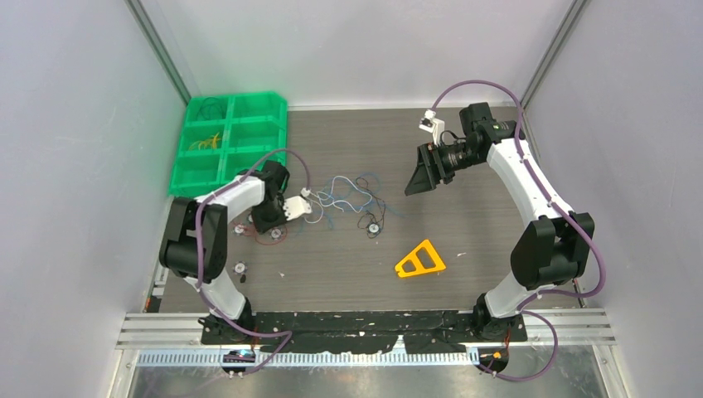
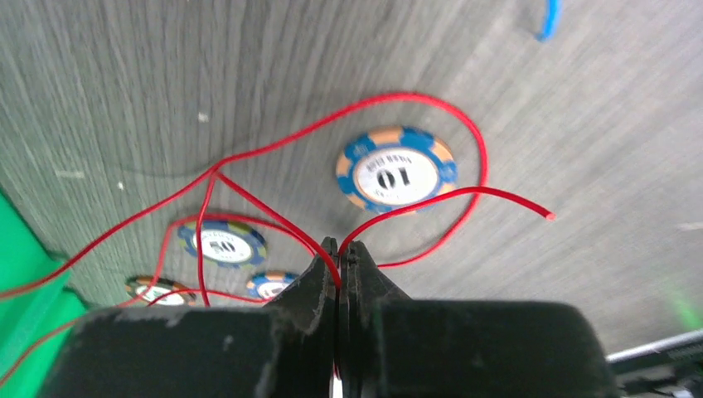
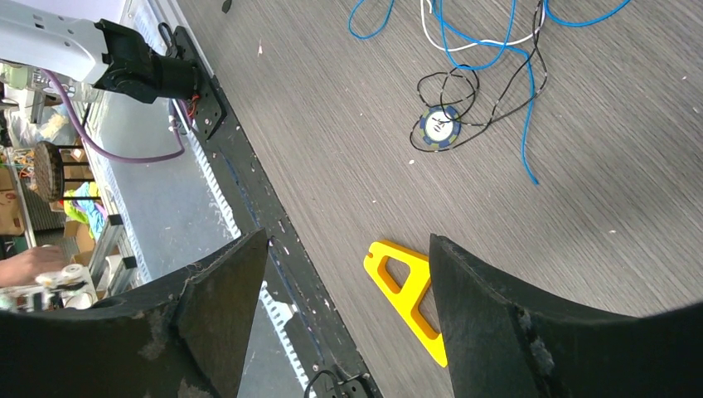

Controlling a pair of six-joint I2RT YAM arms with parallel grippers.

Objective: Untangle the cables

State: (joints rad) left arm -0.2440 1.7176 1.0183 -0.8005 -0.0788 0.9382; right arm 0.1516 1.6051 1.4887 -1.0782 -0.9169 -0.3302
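Now the left jaws pinch closed on the thin red wire (image 2: 398,94) at nine o'clock on the grey wood-grain tabletop (image 1: 332,274), likely to draw it from the blue, white and black cable tangle (image 1: 352,197); right jaws hang open.

Two arms up on the overhead, both white shells with black joint housings; the left arm (image 1: 207,224) at eight o'clock, the right arm (image 1: 530,186) at three o'clock; a thick purple cable (image 1: 286,152) runs along the left one; a second purple cable (image 1: 481,84) runs along the right; small white camera block (image 1: 429,121) by the right wrist; left gripper (image 2: 338,246) matte black, its fingers (image 2: 303,303) scuffed and speckled; right gripper (image 3: 348,239) black too, its fingers (image 3: 489,298) broad wedges with worn, pale edges.
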